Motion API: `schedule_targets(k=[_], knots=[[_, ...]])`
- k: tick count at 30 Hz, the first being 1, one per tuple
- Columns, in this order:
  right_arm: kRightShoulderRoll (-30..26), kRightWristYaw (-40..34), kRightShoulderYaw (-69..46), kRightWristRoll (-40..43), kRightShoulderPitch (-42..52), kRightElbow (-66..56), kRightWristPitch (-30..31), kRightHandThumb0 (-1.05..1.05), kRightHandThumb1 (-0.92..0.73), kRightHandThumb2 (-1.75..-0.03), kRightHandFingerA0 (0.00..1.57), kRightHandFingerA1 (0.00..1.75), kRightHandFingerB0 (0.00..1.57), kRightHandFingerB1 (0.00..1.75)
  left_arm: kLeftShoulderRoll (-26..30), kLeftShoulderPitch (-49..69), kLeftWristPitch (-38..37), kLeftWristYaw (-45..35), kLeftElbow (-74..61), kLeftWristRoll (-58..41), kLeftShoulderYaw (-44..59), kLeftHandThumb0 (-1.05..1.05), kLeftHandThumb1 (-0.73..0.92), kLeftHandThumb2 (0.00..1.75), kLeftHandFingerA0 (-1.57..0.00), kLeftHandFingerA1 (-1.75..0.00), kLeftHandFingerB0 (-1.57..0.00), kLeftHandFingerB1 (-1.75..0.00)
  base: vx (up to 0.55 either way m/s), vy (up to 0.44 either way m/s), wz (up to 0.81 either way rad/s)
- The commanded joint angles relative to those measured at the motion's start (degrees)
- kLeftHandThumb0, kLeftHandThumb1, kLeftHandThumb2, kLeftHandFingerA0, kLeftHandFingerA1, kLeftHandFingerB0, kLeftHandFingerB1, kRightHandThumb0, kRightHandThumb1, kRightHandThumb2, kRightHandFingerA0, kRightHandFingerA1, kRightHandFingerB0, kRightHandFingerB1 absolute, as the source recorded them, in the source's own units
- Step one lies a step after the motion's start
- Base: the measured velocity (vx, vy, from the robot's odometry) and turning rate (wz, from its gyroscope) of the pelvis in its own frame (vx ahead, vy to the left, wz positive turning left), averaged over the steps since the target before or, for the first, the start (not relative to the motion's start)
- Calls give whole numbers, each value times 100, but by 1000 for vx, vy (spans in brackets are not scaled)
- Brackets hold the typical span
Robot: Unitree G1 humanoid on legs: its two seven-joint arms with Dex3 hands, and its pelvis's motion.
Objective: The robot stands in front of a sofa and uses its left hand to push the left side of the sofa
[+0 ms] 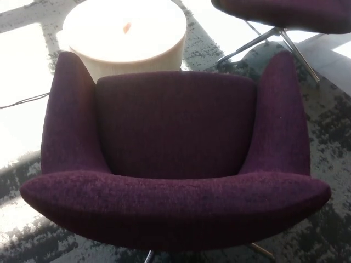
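A dark purple upholstered sofa chair (174, 148) fills most of the head view, seen from above and behind its curved backrest (175, 205). Its left armrest (68, 118) and right armrest (282, 118) flank the seat cushion (174, 123). Neither of my hands nor any part of my arms shows in the picture.
A round white side table (125, 34) stands just beyond the seat at the upper left. A second purple chair (285, 13) on metal legs (285, 41) is at the upper right. A thin cable (24, 101) lies on the patterned grey carpet at left.
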Motion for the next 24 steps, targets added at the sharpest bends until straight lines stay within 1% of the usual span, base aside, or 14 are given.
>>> schedule_targets(k=[1,2,3,6,7,8,9,10,11,12,19,21,22,24], knots=[[14,-924,22,-148,-296,570,-1451,-73,-56,-133,21,90,0,76,69,-189,-1750,-223,458,-311,350,-80,91,67,-22,-30,-17,-28,0,0,0],[16,-938,29,-153,-309,593,-1463,-73,-56,-133,21,90,0,76,71,-201,-1766,-237,483,-312,364,-80,91,67,-22,-30,-17,-28,0,0,0],[21,-934,23,-141,-316,627,-1491,-69,-53,-130,21,86,3,75,47,-214,-1833,-247,524,-339,413,-76,89,67,-25,-31,-19,-28,0,0,0],[34,-951,5,-117,-334,703,-1554,-68,-52,-129,21,86,5,76,23,-250,-1916,-226,629,-309,468,-75,91,68,-25,-30,-18,-28,0,0,0],[33,-968,13,-126,-338,721,-1571,-70,-53,-130,21,88,3,76,45,-255,-1936,-162,654,-234,435,-76,92,68,-26,-30,-18,-28,0,0,0],[32,-992,26,-140,-343,744,-1588,-70,-53,-130,21,87,3,76,70,-257,-1956,-86,682,-152,400,-80,74,99,-19,-42,-14,-40,0,0,0],[33,-1008,34,-148,-348,762,-1596,-70,-53,-130,21,87,3,76,59,-262,-1966,-114,702,-183,430,-80,74,99,-19,-42,-14,-40,0,0,0],[37,-990,31,-138,-349,784,-1606,-68,-52,-129,23,88,4,75,63,-268,-1993,-107,734,-173,438,-79,90,69,-27,-31,-19,-28,0,0,0],[37,-987,30,-134,-343,806,-1623,-68,-52,-129,23,87,3,74,62,-259,-2033,-144,761,-177,451,-81,74,99,-19,-42,-15,-40,0,0,0],[37,-997,32,-137,-350,826,-1627,-69,-53,-130,23,88,2,75,64,-271,-2057,-167,800,-175,465,-78,91,68,-26,-30,-18,-28,0,0,0],[32,-1084,64,-191,-382,919,-1732,-74,-60,-136,21,91,0,77,87,-309,-2167,-152,945,-114,469,-79,92,68,-26,-30,-18,-27,0,0,0],[29,-1135,89,-220,-389,937,-1742,-74,-60,-136,21,90,0,77,99,-319,-2183,-160,976,-106,463,-79,91,68,-25,-30,-18,-27,0,0,0],[35,-1103,78,-198,-386,943,-1736,-71,-58,-134,20,87,0,75,98,-315,-2227,-187,990,-122,474,-78,91,68,-25,-30,-18,-28,0,0,0],[36,-1096,79,-193,-370,955,-1778,-72,-58,-134,20,88,0,75,104,-315,-2249,-212,1021,-133,484,-77,91,68,-25,-30,-18,-28,0,0,0]])
